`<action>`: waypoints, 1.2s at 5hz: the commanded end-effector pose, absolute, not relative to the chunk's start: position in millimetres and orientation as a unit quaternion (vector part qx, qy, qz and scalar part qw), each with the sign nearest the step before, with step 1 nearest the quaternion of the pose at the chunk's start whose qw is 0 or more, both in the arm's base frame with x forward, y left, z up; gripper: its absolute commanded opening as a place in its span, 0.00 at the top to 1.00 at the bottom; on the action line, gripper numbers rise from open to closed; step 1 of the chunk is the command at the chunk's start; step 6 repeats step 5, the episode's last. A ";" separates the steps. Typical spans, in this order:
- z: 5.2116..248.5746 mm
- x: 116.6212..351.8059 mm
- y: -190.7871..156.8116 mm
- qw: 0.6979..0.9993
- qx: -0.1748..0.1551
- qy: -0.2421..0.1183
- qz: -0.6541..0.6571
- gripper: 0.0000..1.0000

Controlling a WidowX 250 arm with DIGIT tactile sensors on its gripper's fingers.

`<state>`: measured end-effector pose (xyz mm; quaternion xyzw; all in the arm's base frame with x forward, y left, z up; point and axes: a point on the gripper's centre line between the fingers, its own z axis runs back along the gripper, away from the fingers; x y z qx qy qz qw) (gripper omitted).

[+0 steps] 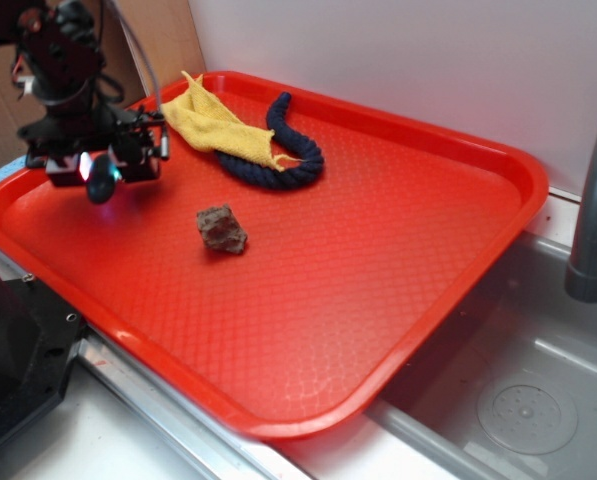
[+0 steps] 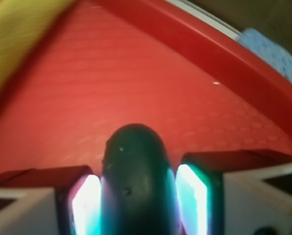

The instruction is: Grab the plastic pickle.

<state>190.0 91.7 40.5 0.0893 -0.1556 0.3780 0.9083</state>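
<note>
The plastic pickle (image 1: 102,181) is a dark teal-green oblong. It hangs from my gripper (image 1: 104,166), which is shut on it and holds it a little above the red tray (image 1: 398,270) near the tray's far left side. In the wrist view the pickle (image 2: 136,181) fills the gap between the two glowing pads (image 2: 192,198), its rounded end pointing out over the tray floor (image 2: 111,93). Both pads press against its sides.
A brown rough cube (image 1: 222,229) lies on the tray just right of the gripper. A dark blue rope (image 1: 283,150) and a yellow cloth (image 1: 218,125) lie at the tray's back. A sink (image 1: 523,400) and faucet (image 1: 593,200) are at the right.
</note>
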 end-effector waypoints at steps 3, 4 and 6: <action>196.3 194.0 -5.6 0.991 -0.060 -0.078 0.093 1.00; 214.7 187.7 -7.2 0.991 -0.062 -0.086 0.083 1.00; 212.2 200.2 6.7 0.990 -0.040 -0.058 0.121 1.00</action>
